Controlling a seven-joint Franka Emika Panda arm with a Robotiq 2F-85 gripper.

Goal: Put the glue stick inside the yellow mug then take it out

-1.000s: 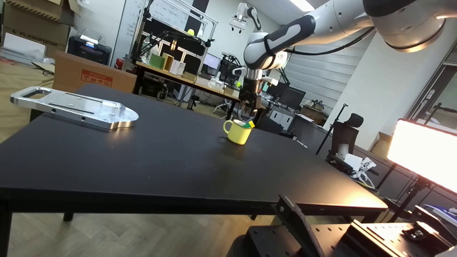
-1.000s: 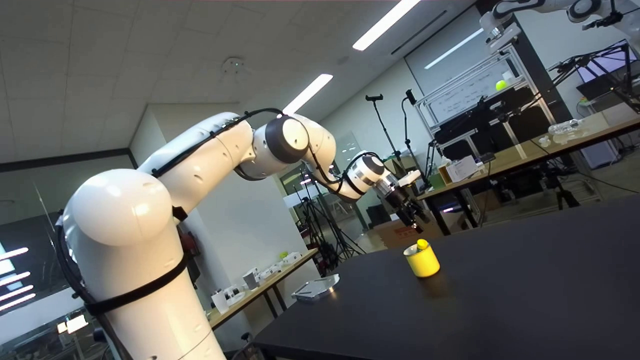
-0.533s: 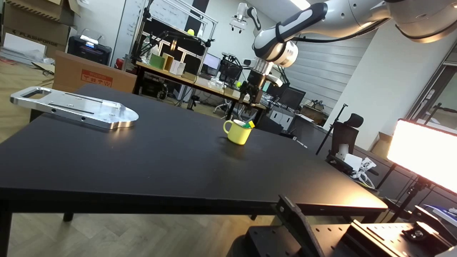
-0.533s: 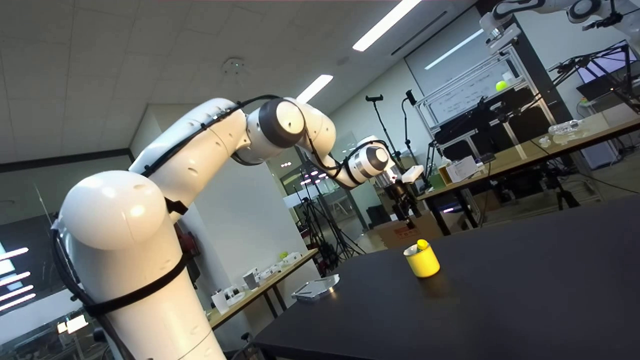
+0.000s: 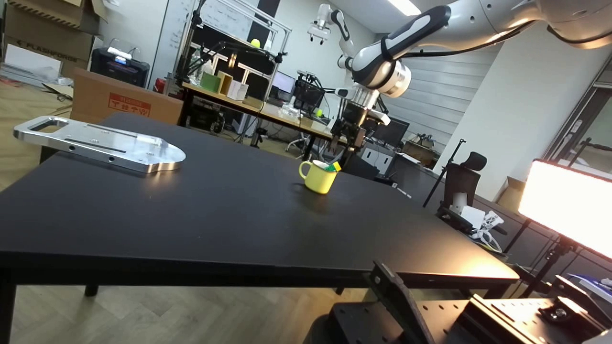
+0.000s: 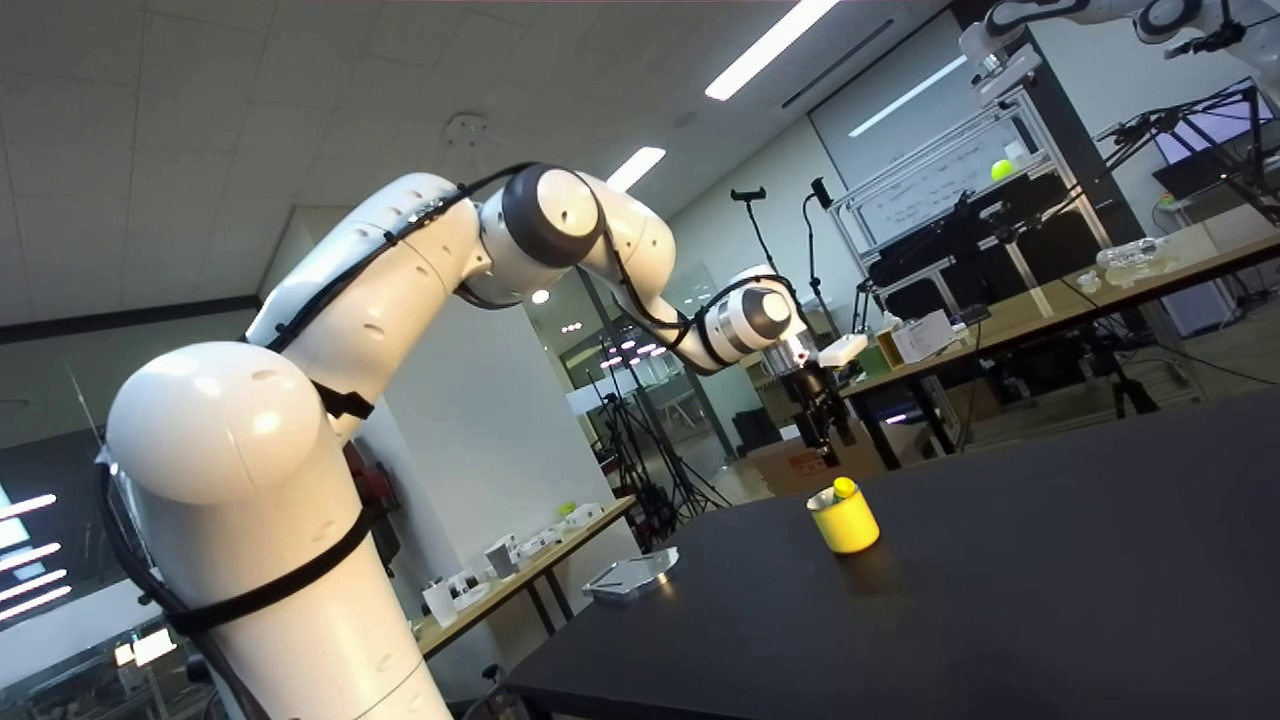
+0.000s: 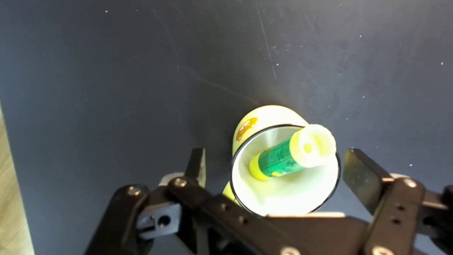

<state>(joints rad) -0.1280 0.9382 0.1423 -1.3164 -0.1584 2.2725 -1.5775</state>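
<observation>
"How did the fingers (image 7: 361, 179) stand?"

"Spread wide, with a clear gap between them in the wrist view."

"What lay under that gap?"

"The glue stick (image 7: 277, 160), inside the yellow mug (image 7: 274, 115). It leaned: the lower end was down in the pale inside, and the upper, yellow end poked out over the dark rim, toward one of the fingers."

"How near were they?"

"In both exterior views they hung above the mug, near it but apart from it and from the stick."

"And the mug itself?"

"It stood upright below the fingers on the dark worktop (image 7: 106, 106), with the visible bit of its handle (image 7: 228, 192) on the side of the other finger."

"And farther out?"

"A silver metal plate (image 5: 103, 143) lay at the worktop's edge, well apart from the fingers. Beyond the worktop, in an exterior view, a lit panel (image 5: 569, 210) stood well away from them."
</observation>
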